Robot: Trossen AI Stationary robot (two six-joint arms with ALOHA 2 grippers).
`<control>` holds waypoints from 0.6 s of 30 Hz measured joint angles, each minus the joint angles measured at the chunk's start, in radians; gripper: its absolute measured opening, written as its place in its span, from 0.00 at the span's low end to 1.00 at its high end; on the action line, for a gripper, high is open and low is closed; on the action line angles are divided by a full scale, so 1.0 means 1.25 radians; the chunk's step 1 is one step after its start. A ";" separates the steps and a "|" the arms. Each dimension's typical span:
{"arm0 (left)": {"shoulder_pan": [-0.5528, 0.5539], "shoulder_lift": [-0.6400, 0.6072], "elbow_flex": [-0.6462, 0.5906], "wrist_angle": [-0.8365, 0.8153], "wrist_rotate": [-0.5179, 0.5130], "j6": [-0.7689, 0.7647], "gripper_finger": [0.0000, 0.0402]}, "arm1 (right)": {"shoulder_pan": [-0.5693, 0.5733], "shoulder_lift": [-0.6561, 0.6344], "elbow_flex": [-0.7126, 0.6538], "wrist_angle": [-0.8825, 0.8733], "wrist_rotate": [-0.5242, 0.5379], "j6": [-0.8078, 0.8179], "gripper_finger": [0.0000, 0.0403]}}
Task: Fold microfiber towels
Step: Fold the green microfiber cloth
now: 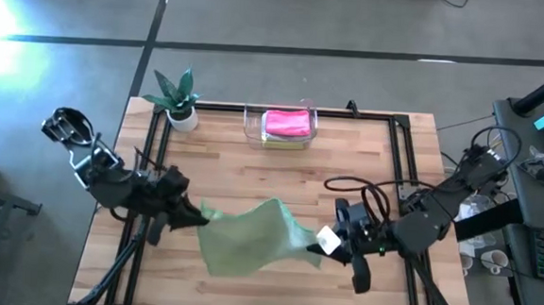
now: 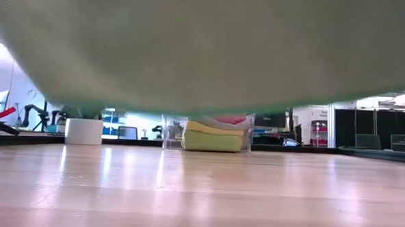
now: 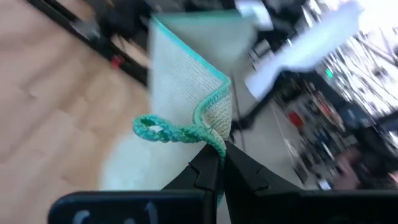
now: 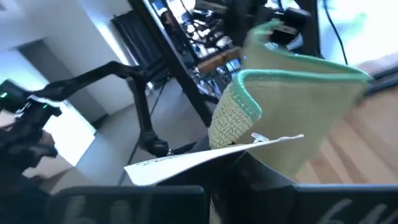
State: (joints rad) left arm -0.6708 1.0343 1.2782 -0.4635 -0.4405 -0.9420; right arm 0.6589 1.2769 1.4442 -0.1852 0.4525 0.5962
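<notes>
Step in hand: one towel is lifted for spreading or folding. The sage green towel [image 1: 248, 236] hangs stretched between both arms above the worktop [image 1: 281, 167], toward 6 o'clock of its surface.

Left gripper [image 1: 190, 216], at the towel's 9 o'clock corner: jaws closed on the corner beside its hanging loop [image 3: 163, 130].

Right gripper [image 1: 335, 243], at the 3 o'clock corner: jaws clamped on the edge next to the white care label [image 4: 205, 155].

Other towels, pink [image 1: 288, 123] uppermost, lie stacked in the clear bin [image 1: 253, 125] at 12 o'clock, beside a potted plant [image 1: 181, 100].

Judgement: the next move calls for lowering both corners evenly, keeping tension so the cloth lands flat.
</notes>
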 joint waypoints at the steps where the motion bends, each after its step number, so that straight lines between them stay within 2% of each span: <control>1: 0.000 -0.007 0.000 -0.003 -0.027 0.004 0.00 | 0.006 0.010 0.015 0.001 0.001 -0.013 0.02; 3: 0.000 -0.022 0.000 -0.026 -0.073 0.040 0.00 | 0.016 0.028 0.040 -0.010 0.001 -0.026 0.02; 5: 0.001 -0.038 0.000 -0.127 -0.141 0.068 0.00 | 0.024 0.044 0.066 -0.050 0.016 -0.026 0.02; 8: 0.001 -0.037 -0.010 -0.291 -0.279 0.037 0.00 | 0.032 0.065 0.096 -0.120 0.054 -0.009 0.02; 9: 0.001 -0.028 -0.017 -0.308 -0.304 0.019 0.00 | 0.033 0.072 0.105 -0.137 0.075 0.003 0.02; 11: 0.001 0.001 -0.025 -0.253 -0.301 0.013 0.00 | 0.033 0.081 0.117 -0.164 0.104 0.029 0.02; 13: -0.002 0.049 -0.026 -0.127 -0.230 0.120 0.00 | 0.033 0.089 0.124 -0.172 0.115 0.035 0.02; 15: -0.011 0.101 -0.009 -0.040 -0.166 0.279 0.00 | 0.033 0.093 0.129 -0.179 0.122 0.035 0.02; 16: -0.014 0.127 0.010 -0.033 -0.168 0.349 0.00 | 0.033 0.094 0.131 -0.181 0.125 0.035 0.02; 17: -0.014 0.146 0.032 -0.051 -0.203 0.410 0.00 | 0.033 0.095 0.133 -0.181 0.136 0.034 0.02; 18: -0.015 0.163 0.060 -0.093 -0.287 0.462 0.00 | 0.033 0.095 0.135 -0.181 0.146 0.032 0.02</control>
State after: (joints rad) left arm -0.6891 1.2377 1.3527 -0.5792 -0.7987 -0.3644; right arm 0.7002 1.3956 1.6124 -0.4116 0.6345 0.6366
